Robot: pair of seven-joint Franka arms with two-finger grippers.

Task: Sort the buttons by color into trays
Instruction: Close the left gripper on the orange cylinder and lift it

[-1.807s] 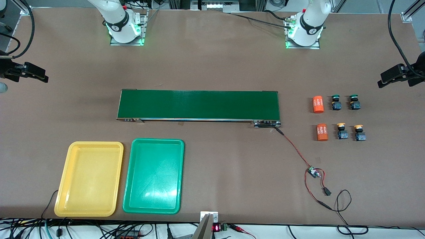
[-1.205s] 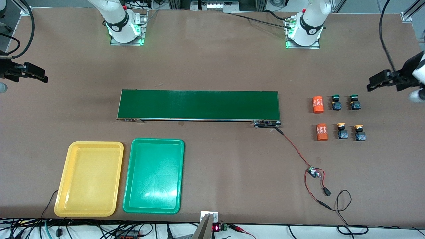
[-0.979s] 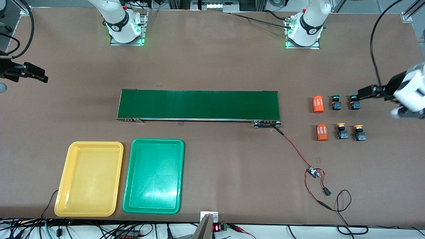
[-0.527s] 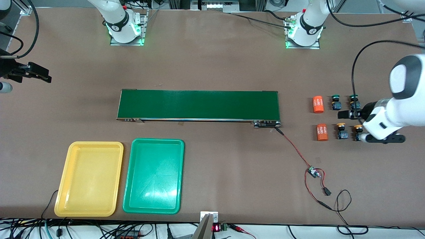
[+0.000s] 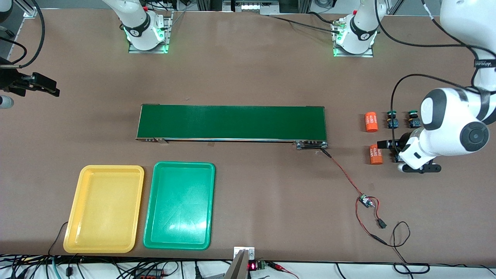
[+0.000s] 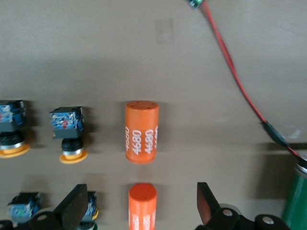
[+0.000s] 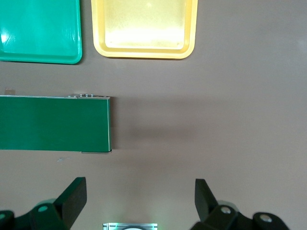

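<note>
Two green-capped buttons (image 5: 392, 119) (image 5: 413, 119) stand near the left arm's end of the table. In the front view that arm covers the yellow-capped buttons; the left wrist view shows both (image 6: 67, 134) (image 6: 10, 127), with the green-capped ones (image 6: 24, 206) (image 6: 91, 211) beside them. My left gripper (image 5: 383, 144) (image 6: 140, 206) hangs open over this group, with an orange cylinder (image 6: 142, 206) showing between its fingers and nothing gripped. The yellow tray (image 5: 104, 209) and the green tray (image 5: 180, 205) lie side by side, both bare. My right gripper (image 5: 52, 90) (image 7: 139, 199) waits open at the right arm's end of the table.
Two orange cylinders (image 5: 371, 121) (image 5: 374, 155) lie beside the buttons, toward the conveyor. The long dark-green conveyor belt (image 5: 232, 122) runs across the table's middle. A red wire with a small board (image 5: 364, 201) trails from the belt's end, nearer the front camera.
The left arm has swung in from the table's end and come over the buttons and cylinders, hiding the yellow-capped ones in the front view. The right arm has barely moved.
</note>
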